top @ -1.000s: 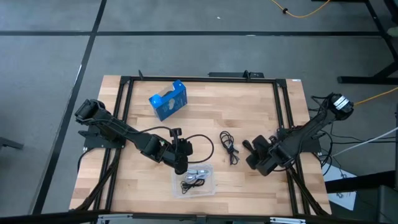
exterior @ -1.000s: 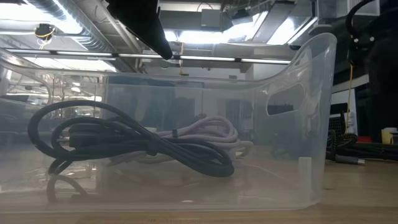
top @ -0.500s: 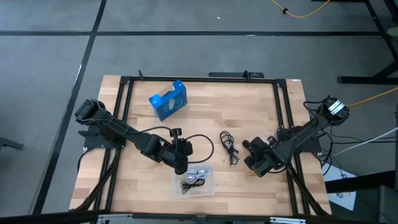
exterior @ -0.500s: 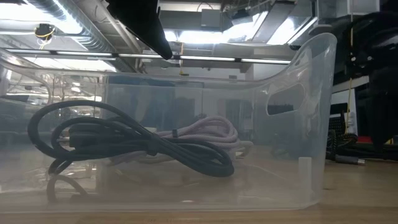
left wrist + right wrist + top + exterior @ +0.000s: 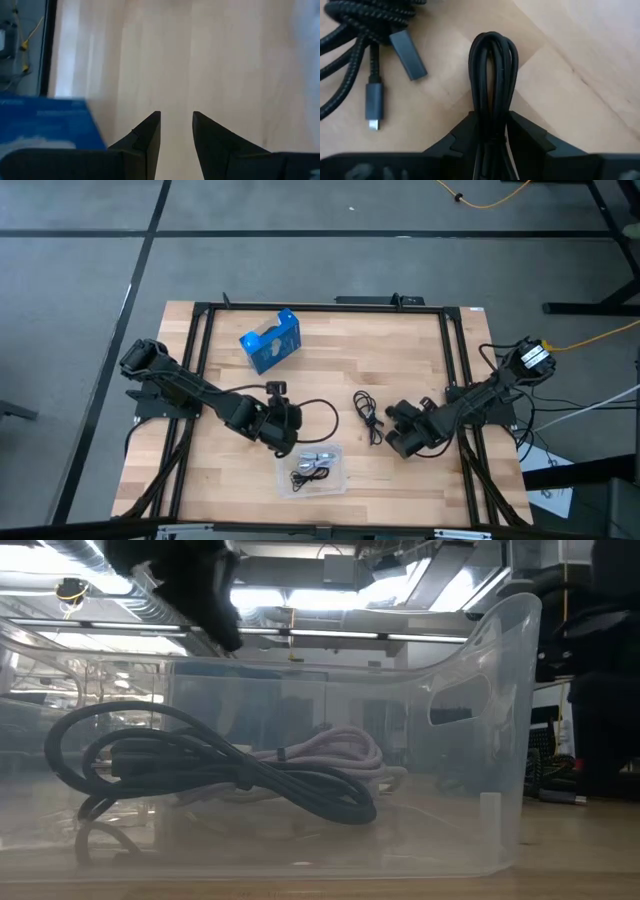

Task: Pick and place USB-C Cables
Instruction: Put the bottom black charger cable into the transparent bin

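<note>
So the right gripper has its fingers part open around a folded black cable, the bundle sitting right between them with its loop end poking out over the wood. In the high view that gripper sits low over the table on the right side, just beside a loose braided black cable whose plugs lie on the boards close to the folded one. The left gripper has its fingers spread a little with nothing between them, just bare wood showing in the gap, and the blue box is off to one side of it. From above, the left gripper hangs right at the far edge of the clear tray, with a thin black cable looping out beside it. Inside the tray there's a black cable coiled in front and a light grey cable bunched behind it. The box sits well apart, toward the far left of the table.
</note>
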`<state>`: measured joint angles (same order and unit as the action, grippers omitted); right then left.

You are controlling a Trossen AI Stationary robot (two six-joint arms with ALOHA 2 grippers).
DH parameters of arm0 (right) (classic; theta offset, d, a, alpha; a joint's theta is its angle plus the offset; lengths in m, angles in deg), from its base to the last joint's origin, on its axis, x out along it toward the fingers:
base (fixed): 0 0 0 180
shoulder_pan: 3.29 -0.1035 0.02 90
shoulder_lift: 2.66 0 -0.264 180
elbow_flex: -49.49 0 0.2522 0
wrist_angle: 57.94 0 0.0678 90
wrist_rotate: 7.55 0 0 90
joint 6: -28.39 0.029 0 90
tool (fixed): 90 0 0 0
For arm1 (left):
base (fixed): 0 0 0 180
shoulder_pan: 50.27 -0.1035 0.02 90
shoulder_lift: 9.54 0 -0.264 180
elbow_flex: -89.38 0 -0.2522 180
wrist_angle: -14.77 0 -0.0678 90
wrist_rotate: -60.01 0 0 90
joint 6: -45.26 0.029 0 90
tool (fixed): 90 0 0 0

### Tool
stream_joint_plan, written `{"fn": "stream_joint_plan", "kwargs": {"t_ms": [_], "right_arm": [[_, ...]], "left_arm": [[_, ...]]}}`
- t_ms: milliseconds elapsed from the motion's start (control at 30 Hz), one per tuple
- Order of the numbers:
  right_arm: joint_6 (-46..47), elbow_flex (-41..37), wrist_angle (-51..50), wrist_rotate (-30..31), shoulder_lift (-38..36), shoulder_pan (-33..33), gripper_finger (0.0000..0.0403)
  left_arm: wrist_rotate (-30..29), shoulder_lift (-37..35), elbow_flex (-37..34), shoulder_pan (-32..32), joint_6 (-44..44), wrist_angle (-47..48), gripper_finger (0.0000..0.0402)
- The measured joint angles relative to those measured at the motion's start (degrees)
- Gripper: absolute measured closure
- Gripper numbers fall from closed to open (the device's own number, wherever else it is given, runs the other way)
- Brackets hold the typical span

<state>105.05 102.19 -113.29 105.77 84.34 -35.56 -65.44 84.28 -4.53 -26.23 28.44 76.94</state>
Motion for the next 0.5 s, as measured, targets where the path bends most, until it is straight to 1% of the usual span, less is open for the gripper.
{"fn": "stream_joint_plan", "kwargs": {"t_ms": [167, 267, 367, 433, 500], "right_arm": [[-0.7, 0.0, -0.1, 0.0, 0.0, 1.7, 0.0295], [-0.8, 0.0, -0.2, 0.0, 0.0, 2.9, 0.03], [-0.9, 0.0, -0.3, 0.0, 0.0, 4.0, 0.0321], [-0.9, 0.0, -0.4, 0.4, 0.0, 4.5, 0.0344], [-0.8, 0.0, -0.7, 0.5, 0.0, 4.8, 0.037]], "left_arm": [[-0.8, -0.3, 0.0, 0.0, -0.7, 8.2, 0.0296], [-1.6, -1.3, 0.0, 0.0, -3.3, 13.2, 0.0296], [-2.9, -2.9, -0.1, 0.0, -6.3, 19.4, 0.0296], [-3.1, -4.8, -0.1, 0.0, -8.8, 23.8, 0.0296], [-3.3, -7.1, -0.1, -0.1, -12.3, 26.2, 0.0295]]}}
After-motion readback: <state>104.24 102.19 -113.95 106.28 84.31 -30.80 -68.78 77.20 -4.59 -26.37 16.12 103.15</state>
